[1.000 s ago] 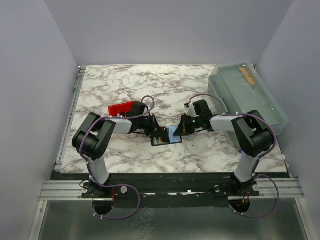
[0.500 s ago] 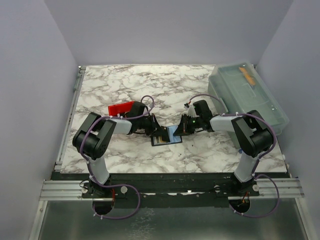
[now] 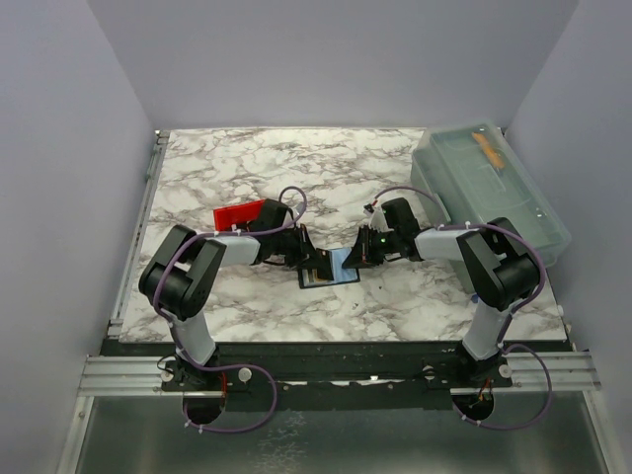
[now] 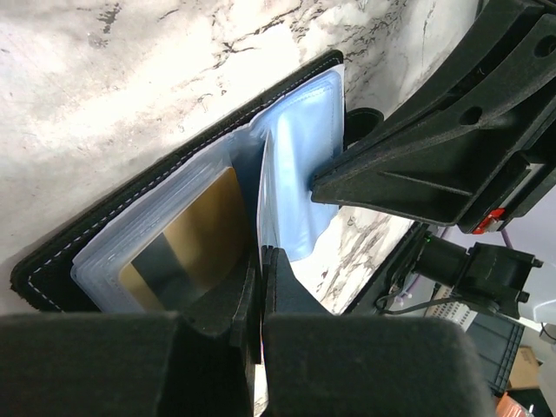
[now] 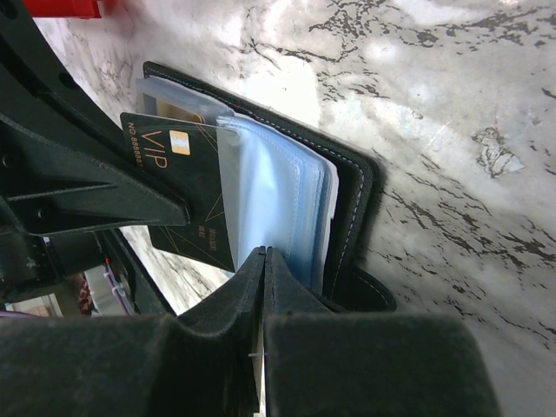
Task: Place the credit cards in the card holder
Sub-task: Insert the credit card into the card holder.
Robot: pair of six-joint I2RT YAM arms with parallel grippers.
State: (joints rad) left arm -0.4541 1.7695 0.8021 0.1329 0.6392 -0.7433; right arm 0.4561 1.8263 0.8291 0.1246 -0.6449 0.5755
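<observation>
Top external view: on the marble table a translucent lidded box is seen at the right rear, with an orange item inside. A red tray is set left of centre. Between the arms the card holder is laid open, its clear sleeves fanned. A gold card is housed in one sleeve; a black card is part-way into another. The left gripper is pressed together on the upright black card; the right gripper is closed at the sleeves' edge, and what is pinched cannot be told.
</observation>
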